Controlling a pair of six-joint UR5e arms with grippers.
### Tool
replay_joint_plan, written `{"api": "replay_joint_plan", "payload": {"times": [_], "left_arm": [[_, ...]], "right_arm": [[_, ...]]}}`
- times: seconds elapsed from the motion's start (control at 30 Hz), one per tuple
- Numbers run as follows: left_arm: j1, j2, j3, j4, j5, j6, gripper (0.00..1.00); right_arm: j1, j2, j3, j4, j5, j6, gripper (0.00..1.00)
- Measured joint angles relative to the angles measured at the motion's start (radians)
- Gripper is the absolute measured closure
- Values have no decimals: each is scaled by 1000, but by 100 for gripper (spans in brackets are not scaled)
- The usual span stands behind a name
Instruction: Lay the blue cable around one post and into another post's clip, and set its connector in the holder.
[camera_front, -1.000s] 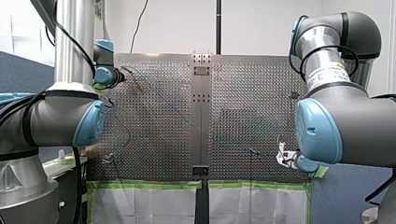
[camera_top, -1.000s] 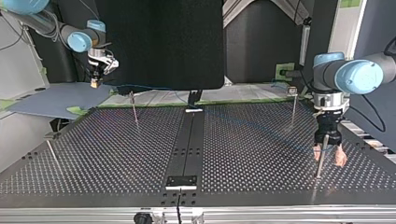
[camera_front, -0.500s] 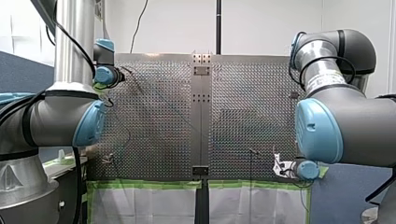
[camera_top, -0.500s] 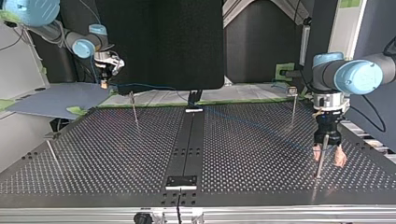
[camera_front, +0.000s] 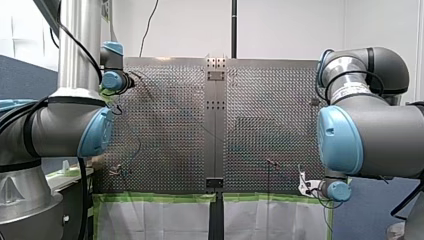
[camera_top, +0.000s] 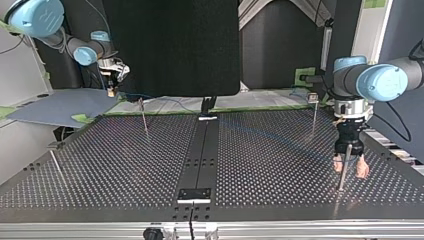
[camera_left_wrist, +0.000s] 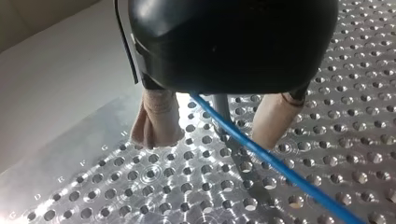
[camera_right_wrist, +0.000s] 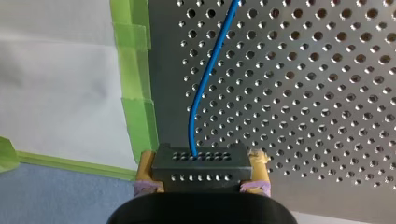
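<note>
The blue cable (camera_right_wrist: 201, 88) runs out ahead of a black connector (camera_right_wrist: 201, 173), and my right gripper (camera_right_wrist: 201, 161) is shut on that connector with its yellow pads (camera_right_wrist: 145, 163). In the top view that right gripper (camera_top: 111, 86) hangs beyond the table's far left corner, near a thin post (camera_top: 144, 117). My left gripper (camera_left_wrist: 215, 137) stands open, its beige fingers (camera_left_wrist: 156, 116) on either side of a thin post (camera_left_wrist: 223, 105). The cable (camera_left_wrist: 280, 168) passes between those fingers, next to the post. In the top view my left gripper (camera_top: 350, 164) is at the right, over that post (camera_top: 342, 175).
Two more thin posts stand on the perforated table, one at the top view's far right (camera_top: 314, 115) and one at its left edge (camera_top: 55, 162). A dark centre strip (camera_top: 202, 155) carries a small plate (camera_top: 194, 195). Green tape (camera_right_wrist: 135, 93) lines the table edge beside my right gripper.
My right gripper has carried the connector down the front view to the table's near edge, rightward in the top view. My left gripper has stayed at its post.
</note>
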Motion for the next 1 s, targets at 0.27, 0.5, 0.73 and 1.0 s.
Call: {"api": "replay_joint_plan", "payload": {"times": [0.27,0.5,0.73,1.0], "left_arm": [[0,0,0,-11,-33,-1,0],[0,0,0,-51,-55,1,0],[-1,2,-1,-72,-54,-2,0],[-2,42,-4,-120,-52,-22,0]], "right_arm": [[-13,1,-2,-3,-77,26,100],[-12,1,-2,-2,-136,28,100],[-9,1,-1,0,-195,29,100],[-7,1,-1,-1,-259,29,100]]}}
